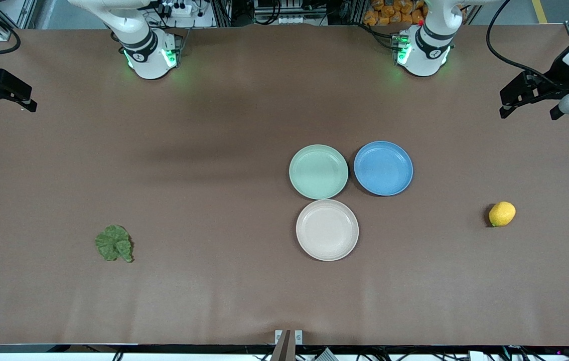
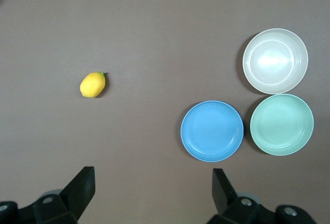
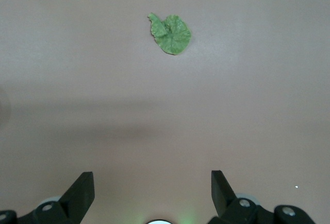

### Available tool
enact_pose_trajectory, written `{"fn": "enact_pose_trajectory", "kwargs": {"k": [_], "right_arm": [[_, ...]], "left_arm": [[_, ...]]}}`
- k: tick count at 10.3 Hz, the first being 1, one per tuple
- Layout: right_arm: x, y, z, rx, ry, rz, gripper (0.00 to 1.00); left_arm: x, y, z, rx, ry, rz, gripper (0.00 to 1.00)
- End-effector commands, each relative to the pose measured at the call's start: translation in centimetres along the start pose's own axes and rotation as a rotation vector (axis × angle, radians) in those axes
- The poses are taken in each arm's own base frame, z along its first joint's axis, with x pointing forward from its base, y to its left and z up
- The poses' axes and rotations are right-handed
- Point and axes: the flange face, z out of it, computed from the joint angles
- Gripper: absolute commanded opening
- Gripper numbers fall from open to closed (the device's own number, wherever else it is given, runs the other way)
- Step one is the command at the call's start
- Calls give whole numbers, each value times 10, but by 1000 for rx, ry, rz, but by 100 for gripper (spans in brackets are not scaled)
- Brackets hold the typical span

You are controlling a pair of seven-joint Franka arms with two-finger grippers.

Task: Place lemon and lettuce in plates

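Observation:
The yellow lemon (image 1: 502, 214) lies on the table toward the left arm's end and also shows in the left wrist view (image 2: 93, 84). The dark-green lettuce (image 1: 113, 243) lies toward the right arm's end and also shows in the right wrist view (image 3: 170, 33). The mint plate (image 1: 318, 171) and the beige plate (image 1: 327, 229) sit empty mid-table, the beige one nearer the front camera. My left gripper (image 1: 529, 111) (image 2: 153, 183) is open and empty, high over the table's edge at its own end. My right gripper (image 1: 7, 105) (image 3: 152, 185) is open and empty over the other end.
A blue plate (image 1: 383, 168) sits empty beside the mint plate, toward the left arm's end; it also shows in the left wrist view (image 2: 212, 131), with the mint plate (image 2: 281, 124) and beige plate (image 2: 275, 61). The brown table (image 1: 204, 150) is bare elsewhere.

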Motion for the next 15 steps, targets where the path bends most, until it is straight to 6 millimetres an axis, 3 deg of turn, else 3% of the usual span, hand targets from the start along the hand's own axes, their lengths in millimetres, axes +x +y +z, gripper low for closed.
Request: {"fn": "enact_pose_trajectory", "kwargs": {"k": [1,6,8,12,14,15], "right_arm": [[-7,0,-8,-8,2,12,100],[-5,0,-10,-5,18,11,100],[7,-4,-2,-5,48,4,100],[49,1,61,-4,-49,10,100],[75,10,112,-5,-83,25,100],[88,18,140,-2,-92,38,100]], "left_arm": [[-2,-4,-7,15,-3,-20,100],[-1,-6,-6,12,-5,-27,100],[-1,-11,-6,9,-5,-29,100],[3,-18,5,26,-25,-52,100],[13,-51,32,35,-79,-88,100],[22,-57,53,35,-115,-81,100]]}}
